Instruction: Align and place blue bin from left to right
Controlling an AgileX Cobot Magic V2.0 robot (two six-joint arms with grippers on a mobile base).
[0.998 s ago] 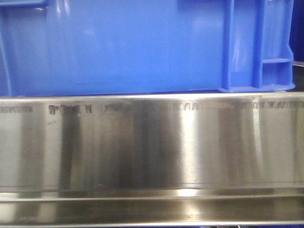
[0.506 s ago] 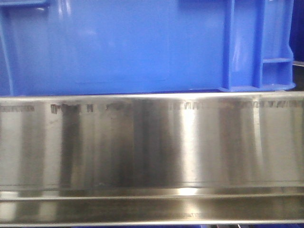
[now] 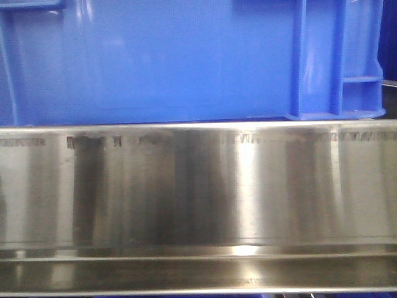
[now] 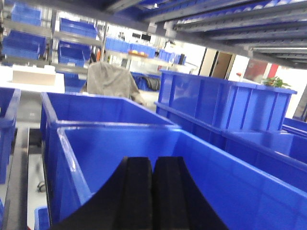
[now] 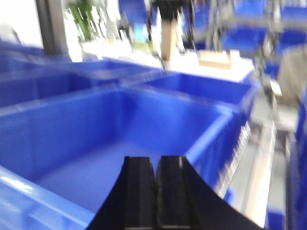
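Note:
The blue bin [image 3: 173,62] fills the top of the front view with its smooth bright-blue side wall and raised ribs near the right corner. It rests on a steel shelf. Neither gripper shows in that view. In the left wrist view my left gripper [image 4: 152,165] is shut, its black fingers pressed together with nothing between them, above an open blue bin [image 4: 120,148]. My right gripper [image 5: 157,162] is likewise shut and empty over another open blue bin [image 5: 96,139]; that view is blurred. I cannot tell which of these is the front-view bin.
A brushed steel shelf rail [image 3: 198,192] spans the front view under the bin. More blue bins [image 4: 96,108] stand behind, and a taller one [image 4: 225,103] to the right. A beige [image 4: 110,81] cloth hangs beyond. A roller rail [image 5: 240,143] runs along the right.
Only the reflections on the steel rail have shifted slightly; the blue bin stands where it was.

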